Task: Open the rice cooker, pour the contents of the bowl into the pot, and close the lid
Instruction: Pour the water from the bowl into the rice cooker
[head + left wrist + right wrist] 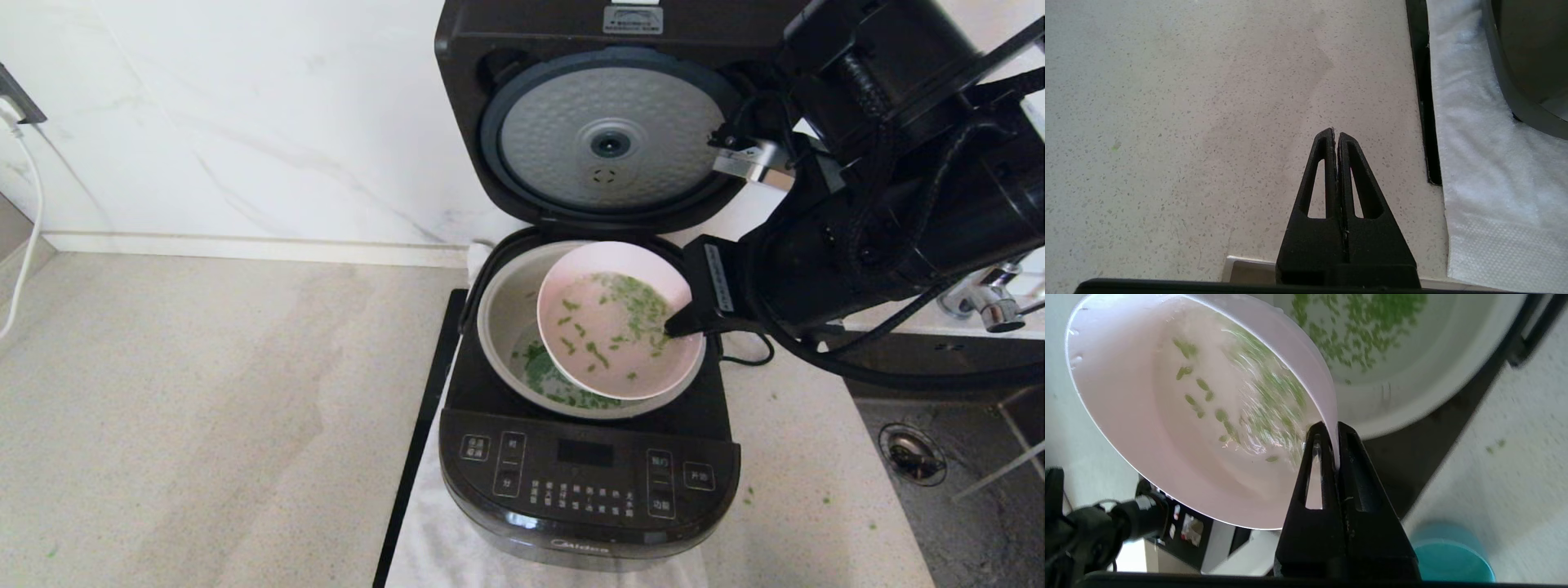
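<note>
The black rice cooker (588, 482) stands on a white cloth with its lid (608, 139) swung up, silver dimpled disc facing me. A pale pink bowl (612, 327) is tipped over the grey inner pot (502, 310). Green bits lie in the pot (1412, 347) and many float in the water still in the bowl (1167, 416). My right gripper (682, 322) (1331, 430) is shut on the bowl's rim at its right side. My left gripper (1336, 136) is shut and empty, hanging over bare counter left of the cooker; it does not show in the head view.
A steel sink (963, 474) with a drain and a tap (992, 302) lies at the right. A black strip (420, 433) edges the white cloth (1478, 163). A teal cup (1447, 555) shows in the right wrist view. Green crumbs dot the counter (204, 408) right of the cooker.
</note>
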Controlling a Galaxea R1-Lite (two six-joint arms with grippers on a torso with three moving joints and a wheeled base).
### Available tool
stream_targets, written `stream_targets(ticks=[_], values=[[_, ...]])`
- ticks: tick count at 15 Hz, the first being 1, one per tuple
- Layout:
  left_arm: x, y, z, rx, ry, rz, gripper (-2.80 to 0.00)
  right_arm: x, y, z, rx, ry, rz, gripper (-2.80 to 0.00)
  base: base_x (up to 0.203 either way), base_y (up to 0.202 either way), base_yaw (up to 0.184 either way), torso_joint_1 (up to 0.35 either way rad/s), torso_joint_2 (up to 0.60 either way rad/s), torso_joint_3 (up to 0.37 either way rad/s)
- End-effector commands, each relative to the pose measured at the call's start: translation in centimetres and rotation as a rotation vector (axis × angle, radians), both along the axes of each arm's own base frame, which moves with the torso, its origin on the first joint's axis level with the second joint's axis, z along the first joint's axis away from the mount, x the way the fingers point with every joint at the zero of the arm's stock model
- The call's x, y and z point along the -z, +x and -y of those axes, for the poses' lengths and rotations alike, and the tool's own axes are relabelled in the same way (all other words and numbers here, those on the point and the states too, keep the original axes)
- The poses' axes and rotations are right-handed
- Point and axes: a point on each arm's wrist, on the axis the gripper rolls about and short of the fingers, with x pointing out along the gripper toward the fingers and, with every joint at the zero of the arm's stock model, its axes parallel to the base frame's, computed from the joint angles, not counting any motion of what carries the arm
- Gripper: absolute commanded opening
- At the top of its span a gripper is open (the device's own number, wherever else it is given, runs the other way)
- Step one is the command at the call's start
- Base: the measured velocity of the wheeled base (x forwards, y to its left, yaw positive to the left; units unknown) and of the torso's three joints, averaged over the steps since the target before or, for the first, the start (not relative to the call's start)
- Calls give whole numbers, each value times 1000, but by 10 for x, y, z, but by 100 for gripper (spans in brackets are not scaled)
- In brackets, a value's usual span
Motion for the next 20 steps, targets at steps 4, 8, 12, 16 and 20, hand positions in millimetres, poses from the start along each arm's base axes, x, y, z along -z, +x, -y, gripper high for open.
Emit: stream_targets(ticks=[4,8,12,16,20], values=[[0,0,0,0,-1,2,-280,8,18,-14,76,24,44,-280,0,0,0,0,0,0],[0,0,0,0,-1,2,-280,12,31,-22,138,25,113,-280,0,0,0,0,0,0],[0,0,0,-1,-1,2,-280,15,37,-25,227,-14,183,-280,0,0,0,0,0,0],[0,0,0,0,-1,2,-280,19,33,-30,298,-35,248,-280,0,0,0,0,0,0],[0,0,0,0,-1,1,-280,35,32,-41,360,-69,388,-280,0,0,0,0,0,0]])
